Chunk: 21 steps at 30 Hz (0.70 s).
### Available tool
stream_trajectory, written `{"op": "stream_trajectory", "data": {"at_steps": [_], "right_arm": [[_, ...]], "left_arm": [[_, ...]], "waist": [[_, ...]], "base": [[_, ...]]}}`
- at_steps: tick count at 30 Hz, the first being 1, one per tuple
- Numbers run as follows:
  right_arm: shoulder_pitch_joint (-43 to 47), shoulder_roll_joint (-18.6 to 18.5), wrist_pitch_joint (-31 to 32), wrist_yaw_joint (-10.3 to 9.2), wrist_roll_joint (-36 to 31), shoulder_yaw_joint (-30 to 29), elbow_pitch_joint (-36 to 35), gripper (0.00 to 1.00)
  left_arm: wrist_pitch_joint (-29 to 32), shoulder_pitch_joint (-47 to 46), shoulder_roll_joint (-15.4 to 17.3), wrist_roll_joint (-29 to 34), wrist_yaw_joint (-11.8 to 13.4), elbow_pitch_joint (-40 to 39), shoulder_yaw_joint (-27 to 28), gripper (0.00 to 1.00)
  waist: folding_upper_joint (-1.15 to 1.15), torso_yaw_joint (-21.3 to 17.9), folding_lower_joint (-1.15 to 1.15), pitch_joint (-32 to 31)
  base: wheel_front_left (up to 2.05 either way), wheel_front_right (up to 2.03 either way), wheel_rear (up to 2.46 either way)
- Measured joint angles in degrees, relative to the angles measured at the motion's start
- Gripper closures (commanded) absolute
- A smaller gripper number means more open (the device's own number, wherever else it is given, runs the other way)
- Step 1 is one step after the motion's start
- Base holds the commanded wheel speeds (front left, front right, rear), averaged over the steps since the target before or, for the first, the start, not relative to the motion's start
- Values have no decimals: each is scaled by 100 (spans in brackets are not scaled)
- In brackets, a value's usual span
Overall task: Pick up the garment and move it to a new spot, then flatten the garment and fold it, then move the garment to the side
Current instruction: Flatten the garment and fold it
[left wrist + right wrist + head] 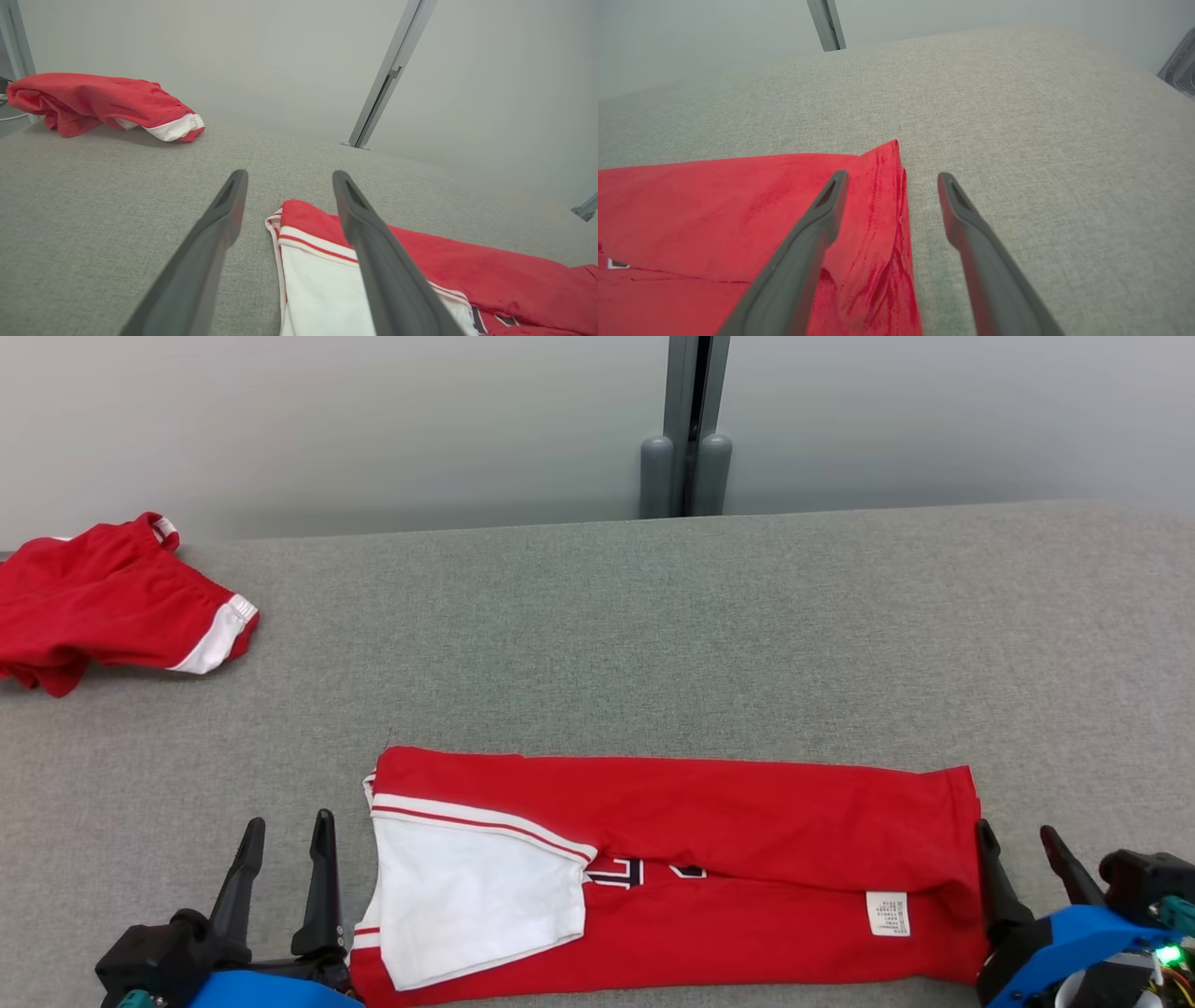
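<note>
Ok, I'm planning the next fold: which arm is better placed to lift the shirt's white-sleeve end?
Left, likely. The left gripper stands open right beside the white sleeve of the shirt; the right gripper is open at the opposite end.

I have the garment point(672, 868) lying on the table point(653, 635) near its front edge, between my left gripper point(290, 819) and right gripper point(1015, 829); the shorts point(103, 602) lie far back left, well apart.
</note>
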Motion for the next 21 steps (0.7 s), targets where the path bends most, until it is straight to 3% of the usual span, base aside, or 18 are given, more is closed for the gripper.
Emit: {"op": "stream_trajectory", "data": {"at_steps": [15,16,17,18,19,21], "right_arm": [[-302,-10,-249,0,-516,16,1412,0],[-339,-10,-244,-1,-487,43,1489,27],[-382,-10,-238,-1,-450,62,1561,62],[-421,-18,-236,-1,-415,96,1619,85],[-456,-23,-231,-1,-403,118,1670,100],[-534,-15,-214,-1,-372,160,1737,100]], "left_arm": [[0,-42,-274,547,48,170,-19,0],[0,-42,-281,554,49,168,-24,0],[0,-42,-287,573,49,165,-35,0],[0,-42,-293,592,52,164,-42,0],[1,-43,-301,601,57,164,-49,0],[0,-45,-311,644,70,161,-73,0]], "waist": [[0,245,1,167],[0,248,1,167],[0,247,1,166],[0,242,0,163],[0,235,1,158],[0,210,1,147]], "base": [[0,0,0],[0,0,0],[0,0,0],[0,0,0],[0,0,0],[0,0,0]]}}
